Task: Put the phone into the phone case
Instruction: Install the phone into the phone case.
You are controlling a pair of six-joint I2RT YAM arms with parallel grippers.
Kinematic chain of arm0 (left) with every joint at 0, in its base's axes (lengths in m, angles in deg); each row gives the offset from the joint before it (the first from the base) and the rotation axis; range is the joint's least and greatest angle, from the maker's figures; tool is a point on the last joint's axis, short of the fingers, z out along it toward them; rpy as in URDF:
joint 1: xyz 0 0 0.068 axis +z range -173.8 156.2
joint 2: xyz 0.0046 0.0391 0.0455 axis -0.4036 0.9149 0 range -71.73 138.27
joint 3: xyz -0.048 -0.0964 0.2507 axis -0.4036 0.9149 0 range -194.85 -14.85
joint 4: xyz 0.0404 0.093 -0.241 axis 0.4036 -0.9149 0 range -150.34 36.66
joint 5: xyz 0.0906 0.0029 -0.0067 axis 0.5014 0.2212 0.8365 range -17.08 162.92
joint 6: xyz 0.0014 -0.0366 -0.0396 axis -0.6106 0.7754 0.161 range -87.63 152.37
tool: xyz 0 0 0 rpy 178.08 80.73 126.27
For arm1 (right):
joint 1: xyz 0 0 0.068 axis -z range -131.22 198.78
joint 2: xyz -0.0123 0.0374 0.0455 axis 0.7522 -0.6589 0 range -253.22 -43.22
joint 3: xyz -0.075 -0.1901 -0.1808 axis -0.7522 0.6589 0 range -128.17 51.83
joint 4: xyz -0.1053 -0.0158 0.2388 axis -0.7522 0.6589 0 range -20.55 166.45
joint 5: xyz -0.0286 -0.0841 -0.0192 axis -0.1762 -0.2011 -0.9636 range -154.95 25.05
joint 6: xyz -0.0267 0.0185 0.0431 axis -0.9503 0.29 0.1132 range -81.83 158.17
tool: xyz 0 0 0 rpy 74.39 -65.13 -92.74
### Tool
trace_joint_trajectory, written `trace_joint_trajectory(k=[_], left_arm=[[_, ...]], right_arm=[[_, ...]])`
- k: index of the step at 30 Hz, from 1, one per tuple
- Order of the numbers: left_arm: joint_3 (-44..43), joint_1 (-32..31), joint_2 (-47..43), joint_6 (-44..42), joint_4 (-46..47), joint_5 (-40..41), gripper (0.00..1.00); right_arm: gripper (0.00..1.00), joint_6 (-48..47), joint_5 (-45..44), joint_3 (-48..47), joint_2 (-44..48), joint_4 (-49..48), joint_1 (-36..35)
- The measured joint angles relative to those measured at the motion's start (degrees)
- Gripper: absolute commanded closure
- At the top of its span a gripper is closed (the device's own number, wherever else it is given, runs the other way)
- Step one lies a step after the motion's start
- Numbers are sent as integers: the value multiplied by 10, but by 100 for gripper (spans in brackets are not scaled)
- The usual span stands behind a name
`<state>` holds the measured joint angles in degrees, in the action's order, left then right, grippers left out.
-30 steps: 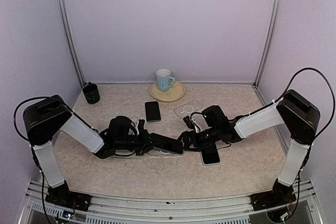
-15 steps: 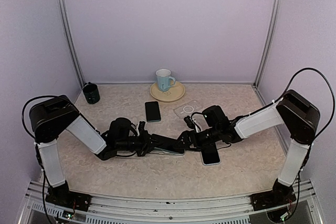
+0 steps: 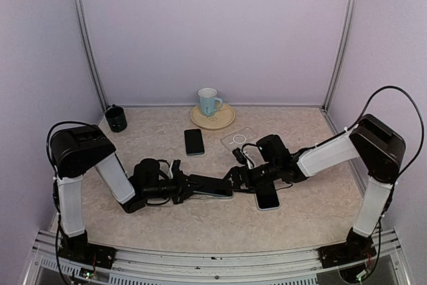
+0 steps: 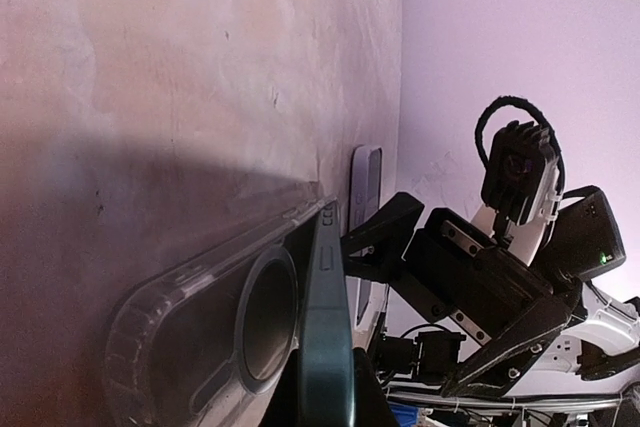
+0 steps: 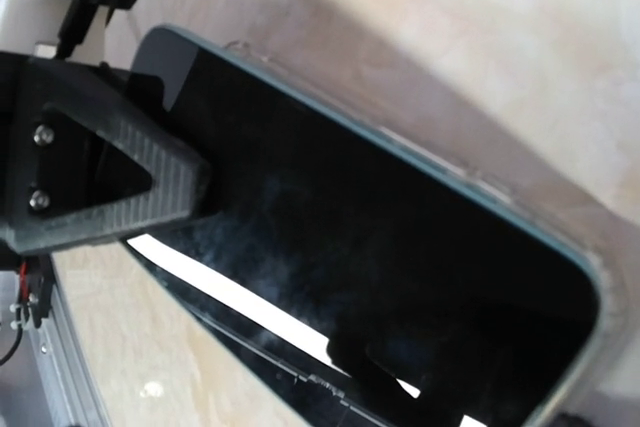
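Observation:
A dark phone (image 3: 212, 187) lies over a clear phone case (image 3: 200, 195) at the table's middle. In the left wrist view the phone (image 4: 328, 327) shows edge-on, tilted against the case (image 4: 190, 327) with its round ring. My left gripper (image 3: 193, 186) is shut on the phone's near end. My right gripper (image 3: 235, 177) stands open at the phone's far end, one finger (image 4: 385, 225) close to it; I cannot tell if it touches. The phone's black screen (image 5: 380, 237) fills the right wrist view, with a left gripper finger (image 5: 110, 187) on its edge.
A second phone (image 3: 194, 141) and a second clear case (image 3: 237, 139) lie behind. A third phone (image 3: 268, 198) rests under the right wrist. A mug (image 3: 209, 101) on a plate (image 3: 223, 119) and a dark cup (image 3: 116, 119) stand at the back.
The left arm's shoulder and elbow have swung to the right and its wrist has turned, still gripping the phone. The right arm has stayed where it was.

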<state>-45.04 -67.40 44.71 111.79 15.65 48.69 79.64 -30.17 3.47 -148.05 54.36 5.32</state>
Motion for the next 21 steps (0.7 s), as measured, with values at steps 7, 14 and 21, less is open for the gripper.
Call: trace_joint_trajectory(k=[7,14,21], left_arm=[[10,3,0,4,13,-7,100],[24,4,0,5,31,-17,100],[39,4,0,5,50,-19,100]], right_arm=[[0,-5,1,0,0,1,-3],[0,-5,0,-1,0,2,-3],[0,0,0,-5,-1,7,-3]])
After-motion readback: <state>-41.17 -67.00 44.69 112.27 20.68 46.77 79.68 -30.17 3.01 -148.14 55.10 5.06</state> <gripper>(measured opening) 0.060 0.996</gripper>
